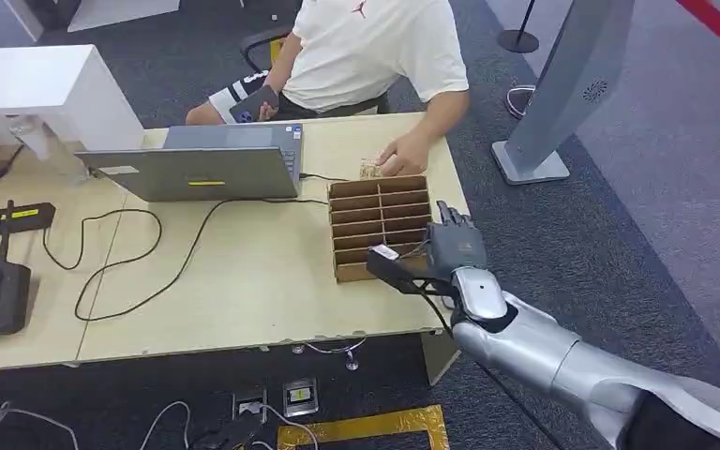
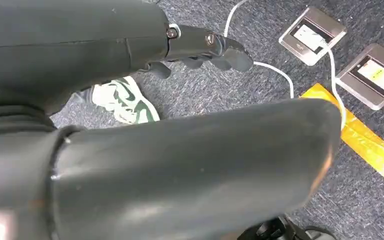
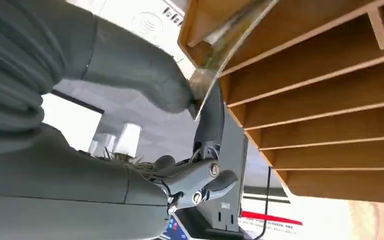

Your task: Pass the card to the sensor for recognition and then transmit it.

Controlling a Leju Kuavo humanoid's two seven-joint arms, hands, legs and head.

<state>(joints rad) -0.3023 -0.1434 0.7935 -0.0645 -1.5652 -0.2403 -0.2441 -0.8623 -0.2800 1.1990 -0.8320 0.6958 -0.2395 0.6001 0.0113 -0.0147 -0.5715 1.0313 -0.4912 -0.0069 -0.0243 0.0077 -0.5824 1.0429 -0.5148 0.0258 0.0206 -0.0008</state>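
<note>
Holding: right hand [image 3: 145, 90] pinches card [image 3: 230, 45] between thumb and a finger, at the slotted wooden rack [image 1: 380, 228].
Card position: edge-on in front of the rack's near compartments, likely drawn out for the sensor.
Left hand [image 2: 200, 50]: hangs over carpet, fingers open, nothing held.
Rack: on the table [image 1: 244, 300], just beside a person's hand [image 1: 403, 159].
Laptop [image 1: 197, 169]: open, well apart.

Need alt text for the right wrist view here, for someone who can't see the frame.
The robot's right hand pinches a thin card between its thick grey thumb and a dark finger, right at the edge of a slotted wooden organizer. The card is outside the slots, and several slots beside it look empty.
</note>
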